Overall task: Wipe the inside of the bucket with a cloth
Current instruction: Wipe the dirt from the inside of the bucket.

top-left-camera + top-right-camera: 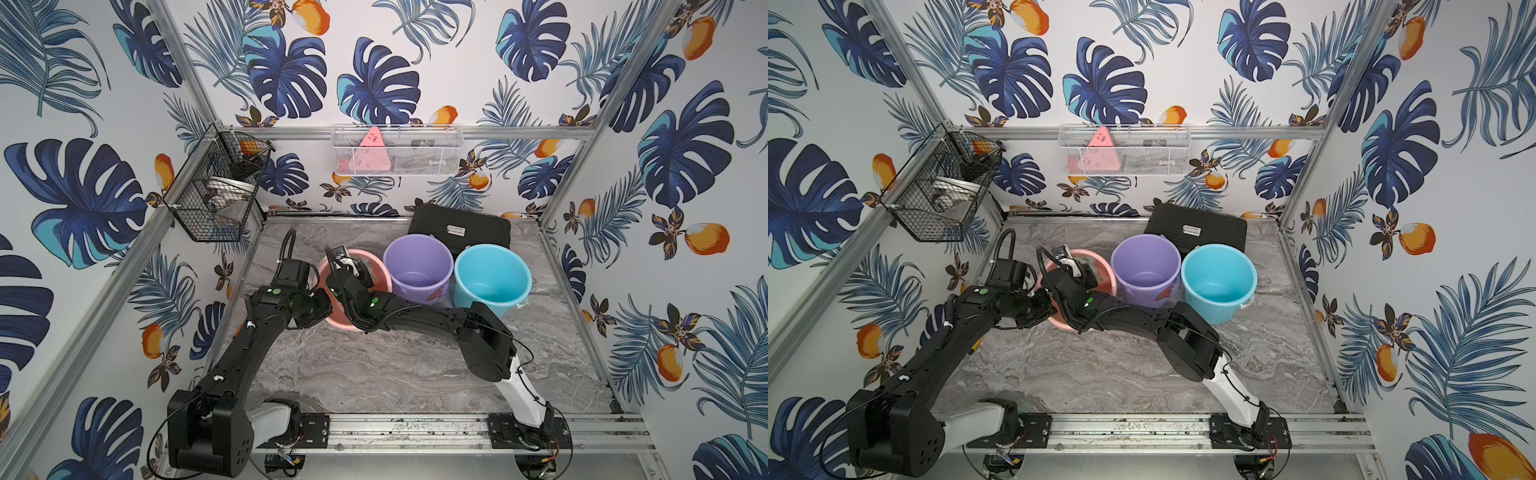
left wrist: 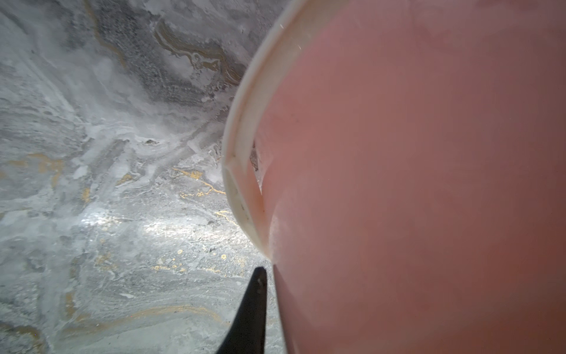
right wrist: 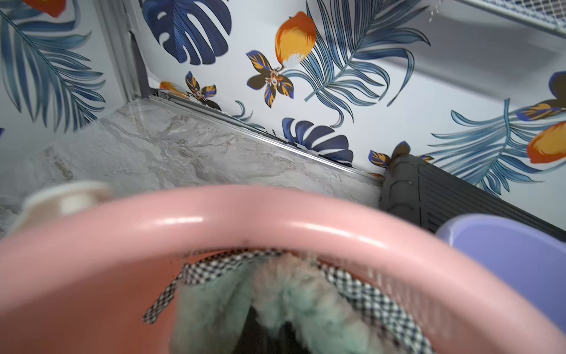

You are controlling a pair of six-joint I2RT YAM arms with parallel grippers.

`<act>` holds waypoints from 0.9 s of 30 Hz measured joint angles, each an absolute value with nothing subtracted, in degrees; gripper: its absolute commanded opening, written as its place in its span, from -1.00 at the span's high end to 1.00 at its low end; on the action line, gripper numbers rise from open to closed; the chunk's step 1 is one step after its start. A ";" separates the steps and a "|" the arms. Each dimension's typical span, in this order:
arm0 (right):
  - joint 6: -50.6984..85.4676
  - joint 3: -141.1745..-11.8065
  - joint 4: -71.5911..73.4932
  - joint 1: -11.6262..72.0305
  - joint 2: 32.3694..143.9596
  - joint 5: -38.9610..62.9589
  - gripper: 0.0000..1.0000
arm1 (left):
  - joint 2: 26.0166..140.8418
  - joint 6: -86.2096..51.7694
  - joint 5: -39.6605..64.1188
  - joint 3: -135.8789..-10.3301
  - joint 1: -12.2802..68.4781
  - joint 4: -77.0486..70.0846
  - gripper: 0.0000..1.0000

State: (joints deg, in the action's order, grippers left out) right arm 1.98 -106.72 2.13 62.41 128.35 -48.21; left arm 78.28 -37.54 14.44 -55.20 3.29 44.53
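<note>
The pink bucket (image 1: pixel 385 279) (image 1: pixel 1109 277) stands at the left of the marble floor in both top views. My left gripper (image 1: pixel 325 300) (image 2: pixel 271 275) is shut on its left wall. One black finger (image 2: pixel 254 306) lies against the outside; the other is hidden inside. My right gripper (image 1: pixel 357 271) (image 3: pixel 269 332) reaches into the bucket, shut on the cloth (image 3: pixel 294 294) (image 1: pixel 367 264). The cloth is fluffy pale green with a checked border. It is pressed against the far inner wall just under the rim (image 3: pixel 245 220).
A purple bucket (image 1: pixel 417 266) and a blue bucket (image 1: pixel 492 278) stand right of the pink one, rims nearly touching. A black case (image 1: pixel 459 228) leans at the back wall. A black wire basket (image 1: pixel 216 187) and a white mesh basket (image 1: pixel 397 151) hang above.
</note>
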 measured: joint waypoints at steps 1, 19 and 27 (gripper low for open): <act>1.98 -108.05 1.04 62.24 128.35 -46.28 1.00 | 78.22 -37.54 13.56 -55.70 3.22 44.69 1.00; 0.23 -113.91 -13.45 58.48 128.84 -42.57 1.00 | 74.52 -37.50 1.39 -59.37 3.29 46.24 1.00; 7.88 -106.80 -20.25 58.11 121.25 -37.28 1.00 | 75.00 -37.39 2.55 -59.16 3.40 46.00 1.00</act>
